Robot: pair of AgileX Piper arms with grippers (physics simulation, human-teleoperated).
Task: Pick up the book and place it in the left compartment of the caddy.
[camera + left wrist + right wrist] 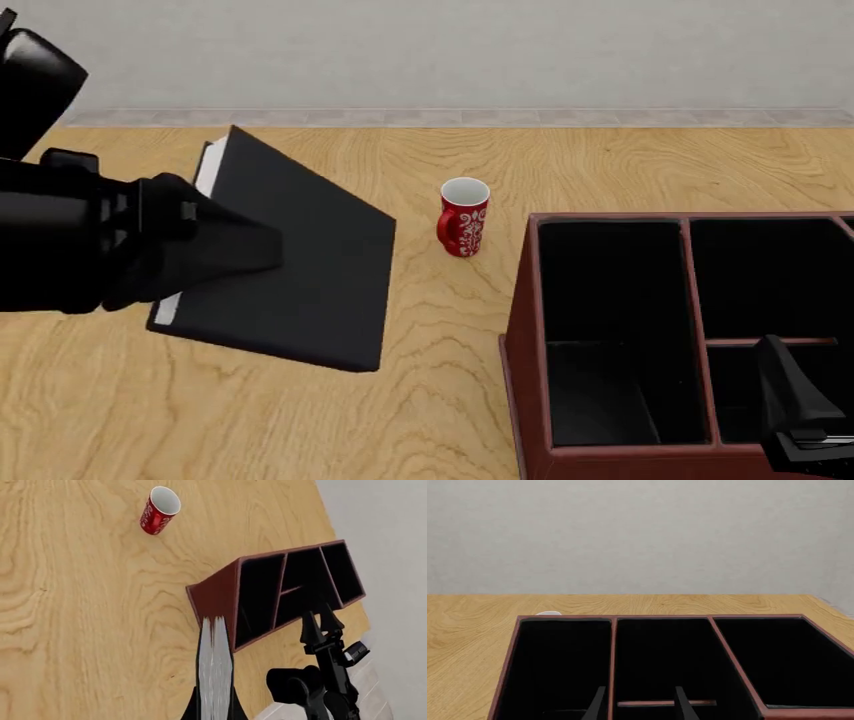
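My left gripper (247,250) is shut on the black book (300,275) and holds it tilted above the table, left of the caddy. In the left wrist view the book's white page edges (215,670) stand between the fingers, pointing toward the caddy's outer wall (215,597). The reddish-brown caddy (523,340) sits at the front right. Its left compartment (607,320) is black-lined and holds nothing; it also shows in the right wrist view (557,665). My right gripper (640,707) is open and empty, hovering over the caddy's middle section near its crossbar.
A red patterned mug (463,217) stands upright between the book and the caddy; it also shows in the left wrist view (159,511). The right arm (320,655) rises at the caddy's near side. A grey wall runs behind the table's far edge.
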